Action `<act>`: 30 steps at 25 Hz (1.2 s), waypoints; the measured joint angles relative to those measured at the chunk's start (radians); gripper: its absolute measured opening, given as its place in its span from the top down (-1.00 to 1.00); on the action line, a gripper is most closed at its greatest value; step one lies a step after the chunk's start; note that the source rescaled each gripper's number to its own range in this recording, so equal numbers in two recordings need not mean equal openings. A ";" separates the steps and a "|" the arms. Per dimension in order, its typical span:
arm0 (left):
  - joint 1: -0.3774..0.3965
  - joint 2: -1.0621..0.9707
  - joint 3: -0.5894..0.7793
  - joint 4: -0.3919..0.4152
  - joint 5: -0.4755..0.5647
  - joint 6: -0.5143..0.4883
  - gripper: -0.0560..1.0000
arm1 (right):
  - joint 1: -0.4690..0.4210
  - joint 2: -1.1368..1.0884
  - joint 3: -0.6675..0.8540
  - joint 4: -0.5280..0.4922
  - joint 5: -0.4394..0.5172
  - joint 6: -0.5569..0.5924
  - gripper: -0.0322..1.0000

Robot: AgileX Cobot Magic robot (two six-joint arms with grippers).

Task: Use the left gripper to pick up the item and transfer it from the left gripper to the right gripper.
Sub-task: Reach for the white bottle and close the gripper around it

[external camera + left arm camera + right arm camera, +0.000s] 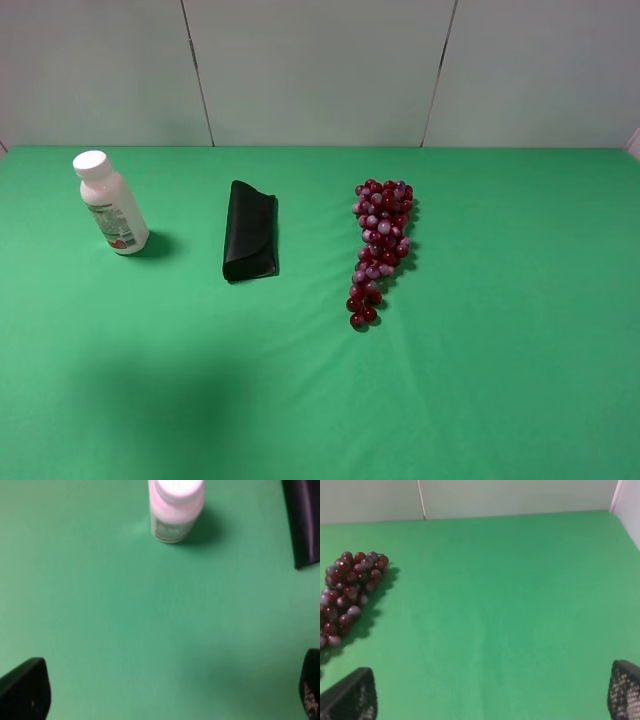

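The item, a small white bottle (110, 204) with a white cap and a printed label, stands upright at the far left of the green table. In the left wrist view the bottle (175, 510) shows ahead of my left gripper (165, 692), well apart from it. That gripper's two black fingertips (25, 690) stand wide apart with only green cloth between them. My right gripper (490, 695) is open too, over bare cloth with nothing between its fingers (350, 697). Neither arm shows in the exterior high view.
A black folded case (250, 231) lies right of the bottle; its end shows as the case (302, 522) in the left wrist view. A bunch of red grapes (379, 245) lies in the middle, seen as grapes (350, 595) by the right wrist. White walls (320, 70) bound the back.
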 joint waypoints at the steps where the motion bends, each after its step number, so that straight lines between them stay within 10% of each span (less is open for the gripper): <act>1: 0.000 0.037 -0.019 0.000 -0.001 0.000 -1.00 | 0.000 0.000 0.000 0.000 0.000 0.000 -1.00; 30: -0.085 0.557 -0.109 0.027 -0.240 -0.046 -1.00 | 0.000 0.000 0.000 0.000 0.000 0.000 -1.00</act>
